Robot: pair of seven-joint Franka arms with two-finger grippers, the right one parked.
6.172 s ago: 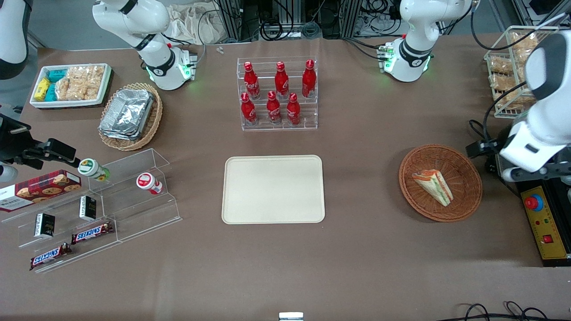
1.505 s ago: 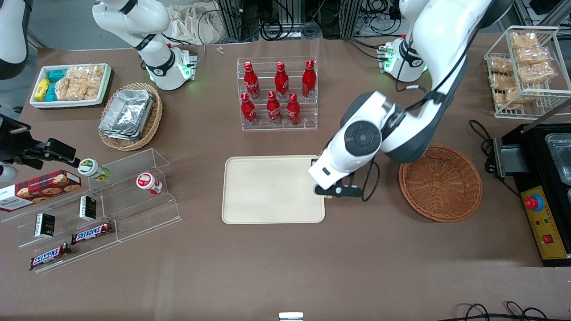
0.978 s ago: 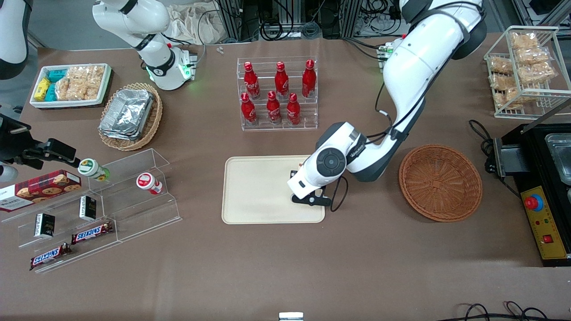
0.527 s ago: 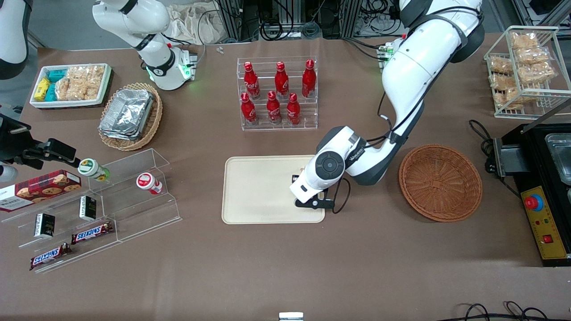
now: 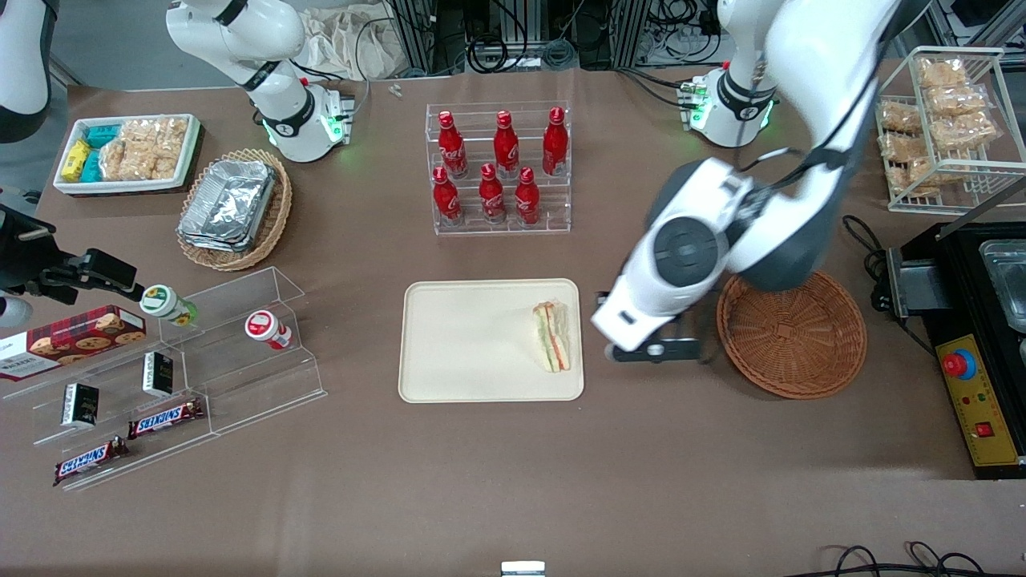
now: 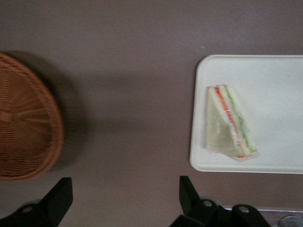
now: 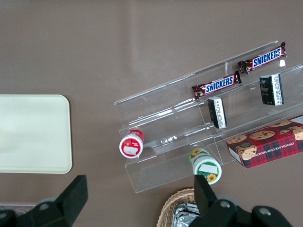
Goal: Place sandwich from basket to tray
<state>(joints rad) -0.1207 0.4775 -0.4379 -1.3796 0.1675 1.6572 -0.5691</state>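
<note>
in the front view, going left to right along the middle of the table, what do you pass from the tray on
tray → sandwich on the tray → gripper, open, above the table → basket

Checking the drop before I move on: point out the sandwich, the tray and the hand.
sandwich (image 5: 552, 336), front view, on its layered cut face.
tray (image 5: 469, 340), front view, on its bare floor.
hand (image 6: 124, 201), left wrist view, midway between its open fingertips, above bare table between tray and basket.

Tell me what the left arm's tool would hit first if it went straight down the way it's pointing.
Most likely bare table. The tool, open and empty, points down at the strip between the basket and the tray holding the sandwich. Its height is unclear.
</note>
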